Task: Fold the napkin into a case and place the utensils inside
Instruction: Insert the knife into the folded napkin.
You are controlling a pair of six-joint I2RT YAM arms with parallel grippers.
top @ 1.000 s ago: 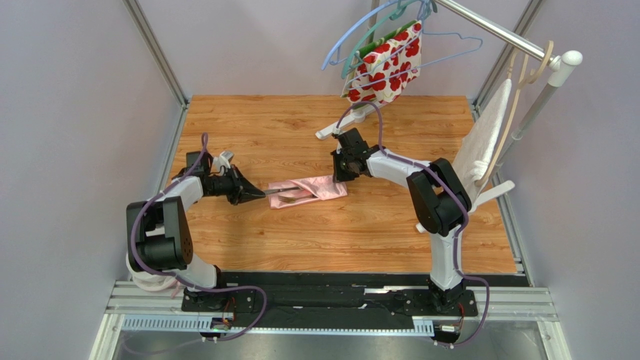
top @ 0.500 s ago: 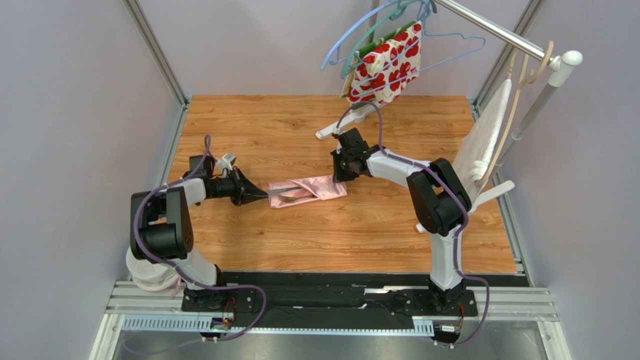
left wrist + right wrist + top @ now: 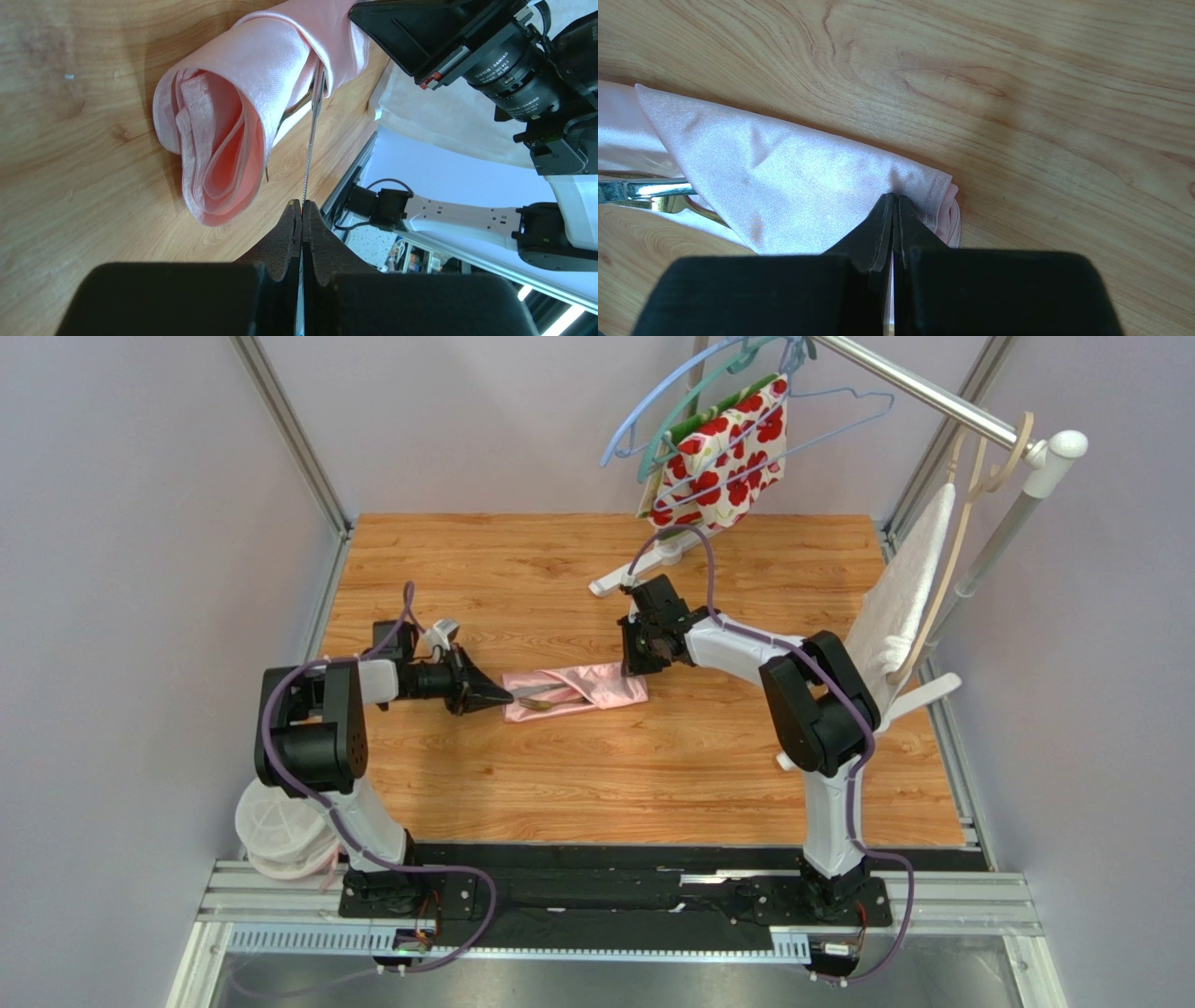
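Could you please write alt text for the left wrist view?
The shut left gripper pinches the end of a slim metal utensil whose far end runs into a folded, shiny light-pink cloth napkin lying on the wooden table.

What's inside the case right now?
A fork lies inside, and one slim silver utensil, pinched by the left hand, pokes into the open end of the case. Its tip and anything deeper in are hidden by cloth.

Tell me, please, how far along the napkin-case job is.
Done: the case is folded, with a fork showing inside. In hand: the left gripper holds a thin utensil partly in its opening, and the right gripper pinches the other end. Left: push it fully in, release.
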